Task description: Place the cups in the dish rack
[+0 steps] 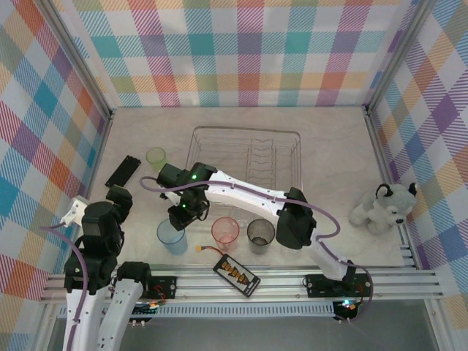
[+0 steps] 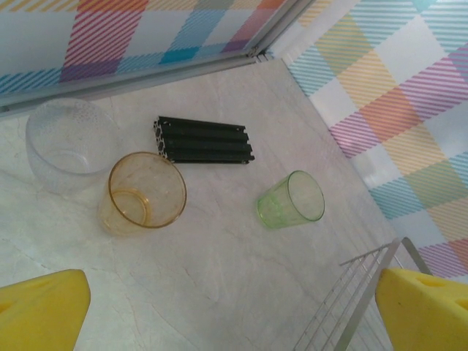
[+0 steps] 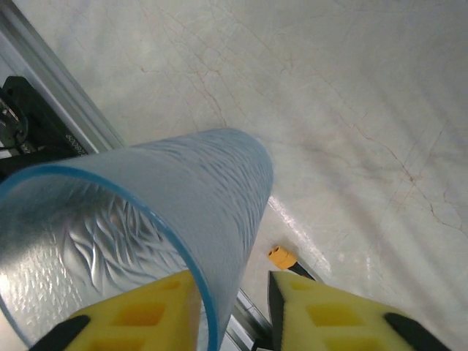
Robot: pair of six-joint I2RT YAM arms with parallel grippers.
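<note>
The bench [image 1: 329, 146] is pale and marbled, with plaid walls around it. The blue cup [image 1: 172, 236] stands near its front edge, well short of the dish rack [image 1: 245, 153], where I see no cup yet.

I judge the cup light, thin-walled plastic, a little springy and slick despite its rippled skin, so the rim wall is the place to pinch, and gently. My right end effector [image 3: 230, 311] has one yellow pad inside the mouth and one outside. A wide gap shows by the outer pad, so it is not yet truly grasped.

Just beside it stand the pink-red cup [image 1: 225, 231] and the smoky grey cup [image 1: 260, 232].

The top view gives that layout; the right wrist view settles the pad placement. My left end effector [image 2: 234, 314] hangs released over a green cup [image 2: 292, 199], an amber cup [image 2: 146, 194] and a clear cup [image 2: 69, 142].
</note>
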